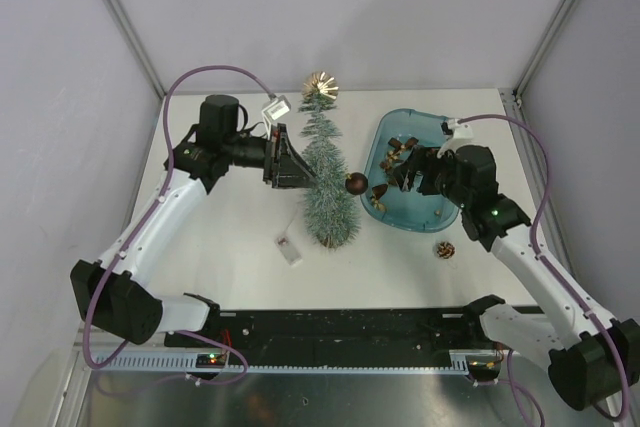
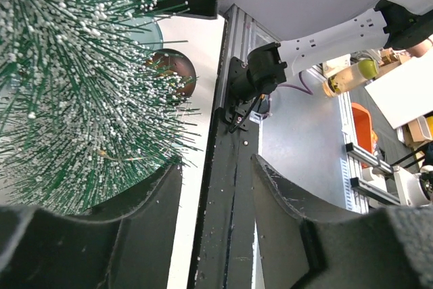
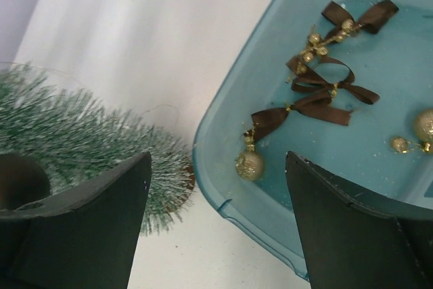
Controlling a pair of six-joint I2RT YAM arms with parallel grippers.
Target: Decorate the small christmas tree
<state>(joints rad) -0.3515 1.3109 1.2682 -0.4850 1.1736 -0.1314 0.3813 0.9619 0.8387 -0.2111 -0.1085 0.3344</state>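
Note:
The small christmas tree point(image 1: 327, 175) appears to lie on the white table, its base toward me and a gold star point(image 1: 320, 86) at its far tip. A brown ball ornament point(image 1: 355, 183) sits against its right side. My left gripper point(image 1: 292, 160) is open and empty, right beside the tree's left side; in the left wrist view point(image 2: 216, 197) the tree's bristles point(image 2: 74, 86) and the brown ball point(image 2: 177, 72) show beyond the left finger. My right gripper point(image 1: 405, 173) is open and empty above the blue tray point(image 1: 383, 142). In the right wrist view point(image 3: 216, 201) a gold ball with a brown bow point(image 3: 249, 164) lies between the jaws.
The tray point(image 3: 223, 197) holds several brown bows point(image 3: 325, 89) and small gold balls point(image 3: 425, 125). A pine cone point(image 1: 444, 248) lies on the table in front of the tray. A small white tag point(image 1: 289, 248) lies left of the tree's base point(image 3: 88, 137). Walls close off the far sides.

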